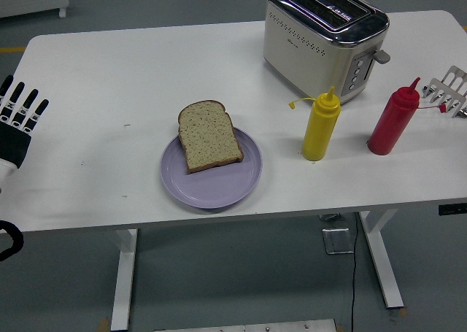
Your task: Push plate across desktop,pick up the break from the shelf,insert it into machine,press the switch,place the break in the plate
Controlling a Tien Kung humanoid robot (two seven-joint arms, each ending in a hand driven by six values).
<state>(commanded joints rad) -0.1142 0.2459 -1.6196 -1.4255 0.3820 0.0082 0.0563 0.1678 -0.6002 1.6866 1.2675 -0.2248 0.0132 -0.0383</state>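
Note:
A slice of bread (209, 135) lies on a lilac plate (219, 182) near the table's front, its top edge hanging over the plate's rim. A silver toaster (325, 36) stands at the back right with empty slots and its lever (381, 55) up. A metal rack (449, 90) sits at the right edge, holding nothing. My left hand (16, 120) hovers over the table's left edge, fingers spread and empty, far from the plate. My right hand is out of view.
A yellow squeeze bottle (321, 125) and a red squeeze bottle (394, 118) stand in front of the toaster. The white table (109, 91) has bare surface on its left half.

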